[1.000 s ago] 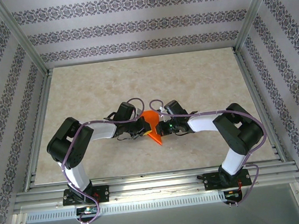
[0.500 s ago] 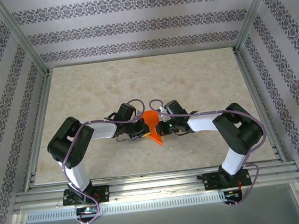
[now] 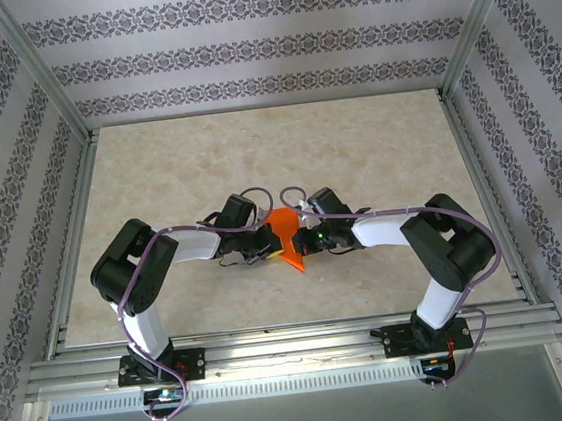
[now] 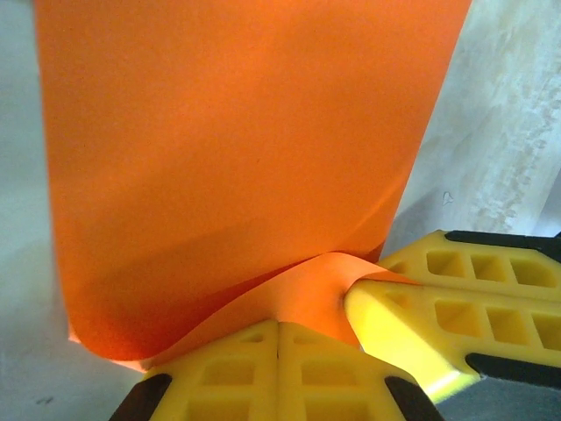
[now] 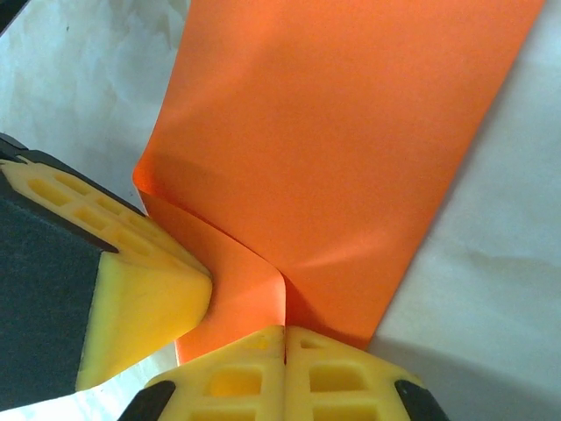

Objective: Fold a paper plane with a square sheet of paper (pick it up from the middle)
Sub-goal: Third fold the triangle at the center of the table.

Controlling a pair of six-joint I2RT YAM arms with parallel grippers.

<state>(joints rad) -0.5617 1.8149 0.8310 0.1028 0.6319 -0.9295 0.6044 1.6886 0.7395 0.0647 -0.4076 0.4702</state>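
Note:
The orange sheet of paper (image 3: pixel 285 234) lies folded between my two grippers in the middle of the table. One end comes to a point toward the near edge. Whether it forms the paper plane I cannot tell. My left gripper (image 3: pixel 269 245) is shut on the paper's left side, and its yellow fingers meet at a curled flap (image 4: pixel 279 326). The paper (image 4: pixel 237 132) stretches out beyond them. My right gripper (image 3: pixel 305 239) is shut on the right side, at a crease (image 5: pixel 285 331) in the paper (image 5: pixel 351 132). The two grippers almost touch: the right one's fingers (image 4: pixel 429 307) show in the left wrist view, and a left finger (image 5: pixel 131 289) shows in the right wrist view.
The beige marbled table (image 3: pixel 255 153) is framed by aluminium rails (image 3: pixel 276 350) along the near edge and by posts at the sides. Patterned walls (image 3: pixel 263 41) close in the back and both sides. Both arms' elbows (image 3: pixel 132 271) (image 3: pixel 452 243) jut out toward the sides.
My left arm has edged slightly to the right, and the paper's pointed tip has shifted a little. Both grippers stay shut on the paper.

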